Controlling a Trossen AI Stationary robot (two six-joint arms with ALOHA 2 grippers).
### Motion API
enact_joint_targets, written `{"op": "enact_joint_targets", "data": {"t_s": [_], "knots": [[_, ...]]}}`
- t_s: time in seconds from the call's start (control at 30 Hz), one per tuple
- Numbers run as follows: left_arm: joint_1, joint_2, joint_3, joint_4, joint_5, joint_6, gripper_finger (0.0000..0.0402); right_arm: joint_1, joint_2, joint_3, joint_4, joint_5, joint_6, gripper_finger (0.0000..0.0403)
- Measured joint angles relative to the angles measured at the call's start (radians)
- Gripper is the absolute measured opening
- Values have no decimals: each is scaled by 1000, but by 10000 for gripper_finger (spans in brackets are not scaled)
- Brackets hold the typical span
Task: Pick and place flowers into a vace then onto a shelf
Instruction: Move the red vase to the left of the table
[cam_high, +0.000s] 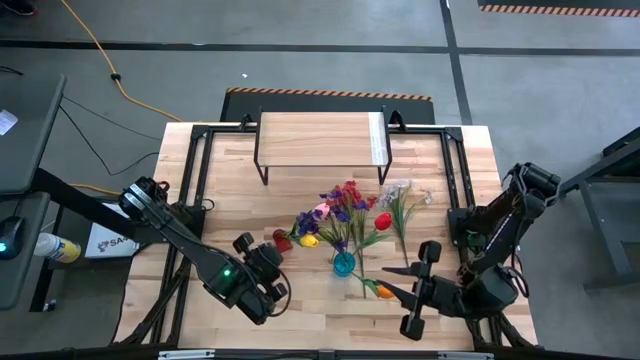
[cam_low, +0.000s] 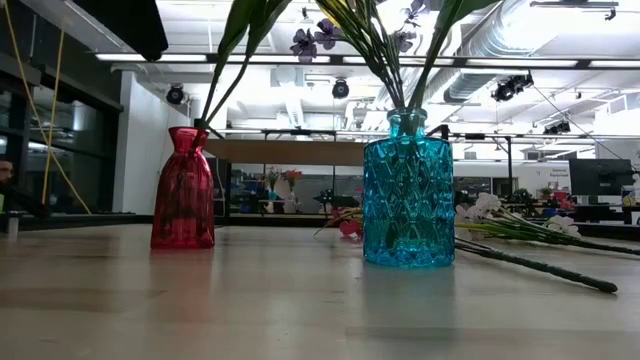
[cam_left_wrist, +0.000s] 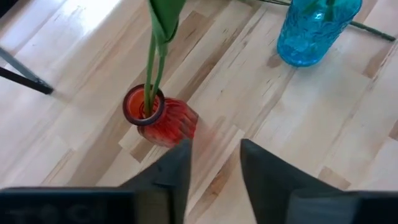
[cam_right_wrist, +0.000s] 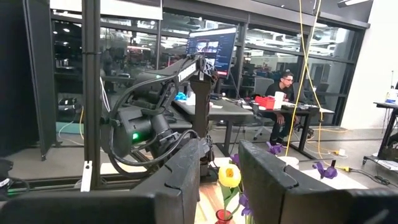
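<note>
At the left of the table, the left gripper (cam_high: 272, 282) is seen just beside the red vase (cam_high: 283, 240). In its wrist view its fingers (cam_left_wrist: 180, 168) stand parted with nothing between them, the vase (cam_left_wrist: 158, 118) close ahead and a green stem (cam_left_wrist: 152, 68) standing in its mouth — released, it is judged, from a stem just set in. One flower step appears finished here.

Towards the middle, the blue vase (cam_high: 343, 264) holds a bunch of flowers (cam_high: 340, 205), purple sprays among them. Behind it, at the table's far edge, the shelf (cam_high: 318, 139) is seen with nothing yet on its wooden top.

Further right, a whitish spray (cam_high: 398, 205) and an orange tulip (cam_high: 383, 291) lie loose on the table — still to be placed.

At the right, the right gripper (cam_high: 395, 283) is held high above the table; its fingers (cam_right_wrist: 183, 171) are seen apart with nothing gripped.

Next, a loose stem is to be grasped and threaded upright into a vase mouth, which calls for careful alignment. Afterwards the vases are to be lifted onto the shelf.
</note>
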Motion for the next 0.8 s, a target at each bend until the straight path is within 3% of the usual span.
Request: {"op": "enact_joint_targets", "data": {"t_s": [0.1, 0.3, 0.47, 0.8], "knots": [[11, 0, 0, -4, 3, 18, 213, 2, 0, 0, 0, 1, -3, 103], [62, 0, -12, 26, 108, -5, 261, 9, 0, 0, 0, 1, -3, 103], [96, 1, -65, 136, 127, 29, 268, 24, 0, 0, 0, 4, -3, 103], [146, 5, -101, 140, 72, 26, 265, 44, 0, 0, 0, 7, -2, 103]]}}
